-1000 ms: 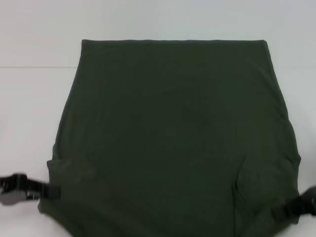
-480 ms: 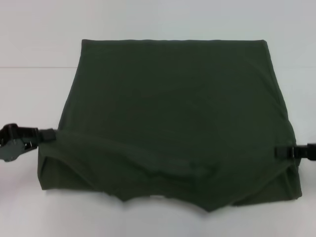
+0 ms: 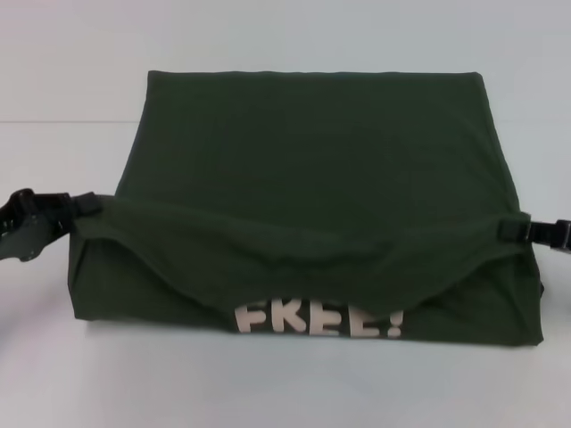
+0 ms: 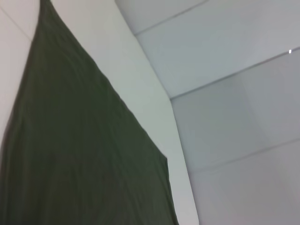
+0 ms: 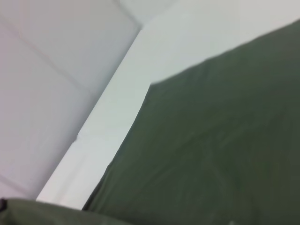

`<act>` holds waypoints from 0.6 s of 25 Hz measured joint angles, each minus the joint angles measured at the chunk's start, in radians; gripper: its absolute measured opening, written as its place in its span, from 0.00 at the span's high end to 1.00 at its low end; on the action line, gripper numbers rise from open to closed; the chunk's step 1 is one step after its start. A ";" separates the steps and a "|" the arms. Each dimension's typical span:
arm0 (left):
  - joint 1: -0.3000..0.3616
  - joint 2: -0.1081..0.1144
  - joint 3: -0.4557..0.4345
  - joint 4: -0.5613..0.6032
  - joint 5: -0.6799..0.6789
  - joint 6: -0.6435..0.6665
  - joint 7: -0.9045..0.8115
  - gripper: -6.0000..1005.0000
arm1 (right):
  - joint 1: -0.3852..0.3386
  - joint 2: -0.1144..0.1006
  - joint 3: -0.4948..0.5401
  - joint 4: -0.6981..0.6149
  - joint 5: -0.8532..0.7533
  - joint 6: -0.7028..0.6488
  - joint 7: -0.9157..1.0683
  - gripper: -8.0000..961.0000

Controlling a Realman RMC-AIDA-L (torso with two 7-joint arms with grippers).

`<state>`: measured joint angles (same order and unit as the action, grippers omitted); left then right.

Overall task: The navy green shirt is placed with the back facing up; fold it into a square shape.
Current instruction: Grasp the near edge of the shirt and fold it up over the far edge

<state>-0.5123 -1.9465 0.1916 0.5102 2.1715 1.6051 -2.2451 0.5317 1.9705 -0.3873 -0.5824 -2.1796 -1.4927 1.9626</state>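
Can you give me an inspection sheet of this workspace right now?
Surface: white table, bare around the garment.
Job's things: navy green shirt lies flat; near edge lifted and sagging between both arms, white FREE! print showing beneath.
Clutter: nothing seen.
Grippers: left end effector pinches the shirt's left side, right end effector its right side, both raised.
Cables: nothing seen.
Surroundings: pale wall panels behind the table.

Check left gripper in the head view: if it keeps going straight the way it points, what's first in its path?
The left gripper points inward across the table and already pinches the navy green shirt at its left edge; going on, it likely meets more of that shirt.
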 joint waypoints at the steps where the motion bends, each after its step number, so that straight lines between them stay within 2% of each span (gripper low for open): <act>1: 0.000 -0.008 -0.001 0.000 -0.014 -0.019 0.007 0.94 | -0.002 0.003 0.000 0.002 0.007 0.015 -0.003 0.93; 9: -0.007 -0.048 0.000 -0.007 -0.097 -0.110 0.080 0.94 | 0.004 0.047 0.000 0.013 0.051 0.178 -0.056 0.93; 15: -0.036 -0.074 0.005 -0.010 -0.122 -0.179 0.151 0.94 | 0.011 0.062 -0.003 0.013 0.082 0.231 -0.076 0.93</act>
<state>-0.5487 -2.0209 0.1965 0.5004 2.0499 1.4259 -2.0945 0.5423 2.0325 -0.3904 -0.5690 -2.0976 -1.2614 1.8866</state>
